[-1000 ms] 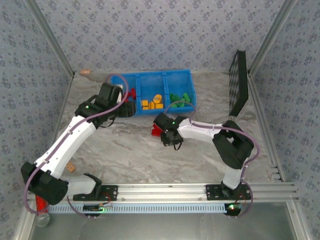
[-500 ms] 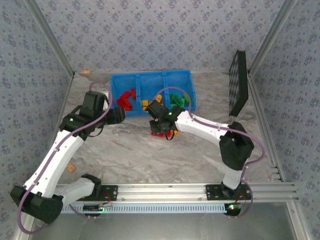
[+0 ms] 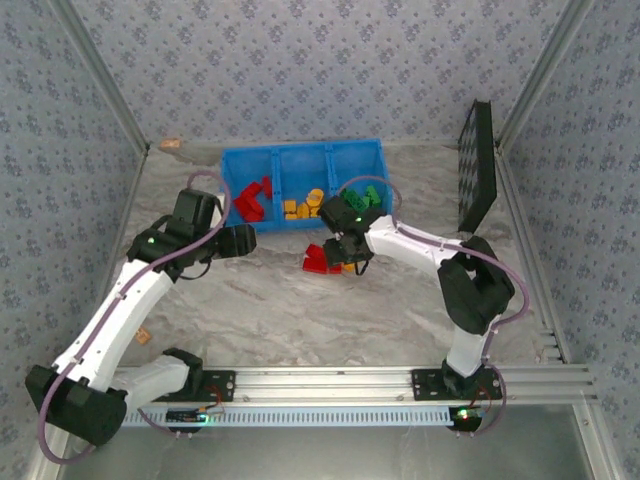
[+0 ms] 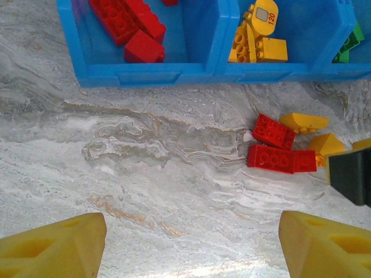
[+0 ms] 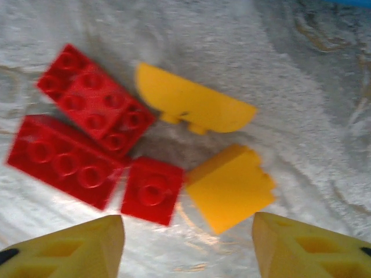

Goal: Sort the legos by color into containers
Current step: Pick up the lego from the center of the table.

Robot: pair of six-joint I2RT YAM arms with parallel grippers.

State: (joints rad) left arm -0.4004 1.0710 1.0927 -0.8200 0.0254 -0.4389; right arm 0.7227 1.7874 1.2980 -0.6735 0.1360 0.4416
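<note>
Sorting looks mostly done to us: the three-part bright blue plastic bin tray (image 3: 300, 148), upper centre, holds red, yellow and green legos (image 3: 300, 208) by compartment. A cluster of loose red and yellow plastic bricks (image 5: 95, 113) lies on the grey marbled table (image 4: 145, 174) just below it. The left gripper (image 4: 188, 240) and right gripper (image 5: 188, 243) both gape, empty.

Glossy plastic legos (image 5: 87, 113), smooth blue plastic containers (image 4: 151, 74), marble-look matt tabletop (image 4: 145, 191)

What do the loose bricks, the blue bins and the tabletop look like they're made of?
The loose bricks: hard moulded plastic, slightly glossy, with crisp round studs and soft highlights.
The blue bins: likely plastic too, smooth, uniform colour, moulded rim.
The tabletop: grey-white marble veining, fairly matte; real stone or printed laminate, cannot tell.
</note>
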